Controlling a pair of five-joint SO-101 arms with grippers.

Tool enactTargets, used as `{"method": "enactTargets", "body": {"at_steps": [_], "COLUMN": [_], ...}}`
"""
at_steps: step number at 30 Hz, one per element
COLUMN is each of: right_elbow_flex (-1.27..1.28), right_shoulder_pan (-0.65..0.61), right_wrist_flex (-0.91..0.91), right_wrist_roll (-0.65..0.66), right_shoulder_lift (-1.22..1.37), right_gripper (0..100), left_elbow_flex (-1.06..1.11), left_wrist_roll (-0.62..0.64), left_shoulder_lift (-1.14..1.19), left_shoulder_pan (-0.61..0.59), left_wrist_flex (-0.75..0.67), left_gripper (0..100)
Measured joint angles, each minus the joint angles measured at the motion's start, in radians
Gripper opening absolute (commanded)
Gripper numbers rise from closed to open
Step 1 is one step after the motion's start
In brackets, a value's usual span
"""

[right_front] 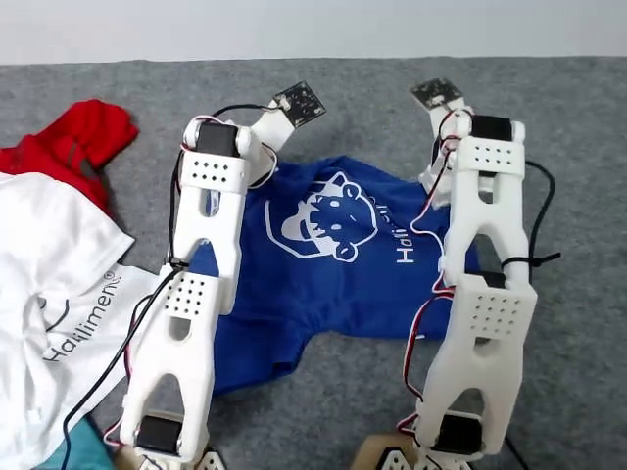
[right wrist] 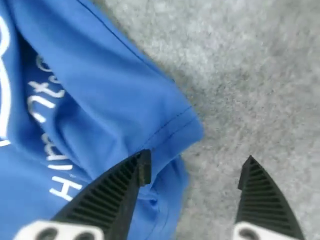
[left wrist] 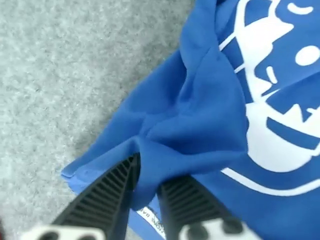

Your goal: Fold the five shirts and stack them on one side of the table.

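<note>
Right now my left gripper (left wrist: pixel 147 175) is clenched on a bunched fold at the edge of the blue shirt (right_front: pixel 323 264), which lies spread in the middle of the high view on the grey table (right_front: pixel 568 147). My right gripper (right wrist: pixel 197 165) gapes wide, one finger at the shirt's bottom hem, the other over bare table. A white shirt (right_front: pixel 49 294) lies at the left edge, a red shirt (right_front: pixel 78 137) in the upper left.
</note>
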Motion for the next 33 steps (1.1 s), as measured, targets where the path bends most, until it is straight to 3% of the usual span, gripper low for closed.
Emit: {"method": "enactTargets", "body": {"at_steps": [8, 16, 22, 33], "right_elbow_flex": [0.0, -0.031, -0.163, -0.555], "right_shoulder_pan": [0.015, -0.006, -0.018, -0.021], "right_wrist_flex": [-0.089, -0.153, -0.126, 0.141], "right_wrist_roll": [-0.005, -0.005, 0.066, 0.087], "right_shoulder_lift": [0.106, 0.129, 0.13, 0.117], "right_gripper": [29.2, 0.3, 0.9, 0.9], "left_elbow_flex": [0.0, 0.0, 0.0, -0.051], "left_wrist_roll": [0.0, 0.0, 0.017, 0.097], "left_shoulder_lift": [0.0, 0.0, 0.0, -0.066], "left_shoulder_pan": [0.003, 0.003, 0.003, 0.003], "left_wrist_flex": [0.0, 0.003, 0.003, 0.005], "left_gripper": [0, 0, 0, 0]}}
